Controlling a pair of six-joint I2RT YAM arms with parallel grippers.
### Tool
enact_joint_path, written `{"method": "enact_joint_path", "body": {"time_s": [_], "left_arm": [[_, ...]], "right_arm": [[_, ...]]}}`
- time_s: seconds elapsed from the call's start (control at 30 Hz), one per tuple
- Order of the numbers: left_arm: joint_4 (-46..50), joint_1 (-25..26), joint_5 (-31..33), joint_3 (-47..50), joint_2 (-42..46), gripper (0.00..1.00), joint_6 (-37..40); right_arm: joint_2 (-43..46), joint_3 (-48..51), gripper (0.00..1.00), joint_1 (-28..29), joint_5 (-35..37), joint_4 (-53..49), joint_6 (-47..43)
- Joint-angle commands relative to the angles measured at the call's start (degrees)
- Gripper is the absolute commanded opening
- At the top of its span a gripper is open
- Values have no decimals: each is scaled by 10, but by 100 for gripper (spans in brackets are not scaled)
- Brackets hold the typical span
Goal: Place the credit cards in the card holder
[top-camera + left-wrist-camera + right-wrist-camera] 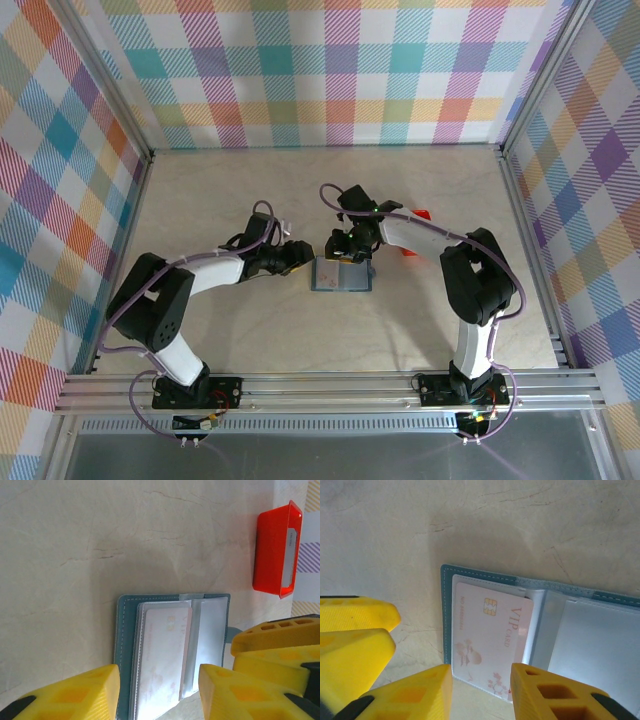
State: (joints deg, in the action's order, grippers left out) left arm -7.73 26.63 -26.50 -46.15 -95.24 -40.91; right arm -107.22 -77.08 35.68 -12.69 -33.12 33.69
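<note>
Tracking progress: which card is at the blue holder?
The pale VIP card with a gold chip, on the open blue-teal folding holder; the grey card sits in the red plastic tray.

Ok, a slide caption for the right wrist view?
Right claw poised at a VIP card lying on the open blue-teal card holder.

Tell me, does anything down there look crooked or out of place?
One thing: the credit card in the open card holder sits slightly askew, its edges not square with the teal border, its near end poking out between the fingers of the right end effector. Nothing looks spilled or damaged.
</note>
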Motion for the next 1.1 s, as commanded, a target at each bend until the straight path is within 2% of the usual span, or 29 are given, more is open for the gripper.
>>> {"method": "enact_joint_path", "body": {"time_s": [0.0, 0.3, 0.53, 1.07], "left_arm": [[-5, 9, -10, -12, -17, 44, 4], [3, 14, -13, -32, -44, 42, 12], [10, 22, -11, -44, -49, 38, 18], [39, 28, 17, -45, -67, 29, 16]], "right_arm": [[-13, -22, 35, 2, -1, -14, 2], [-37, -47, 35, 3, 1, -26, 3], [-40, -50, 37, 4, 58, -53, 2], [-74, -51, 33, 4, 22, -32, 1]]}}
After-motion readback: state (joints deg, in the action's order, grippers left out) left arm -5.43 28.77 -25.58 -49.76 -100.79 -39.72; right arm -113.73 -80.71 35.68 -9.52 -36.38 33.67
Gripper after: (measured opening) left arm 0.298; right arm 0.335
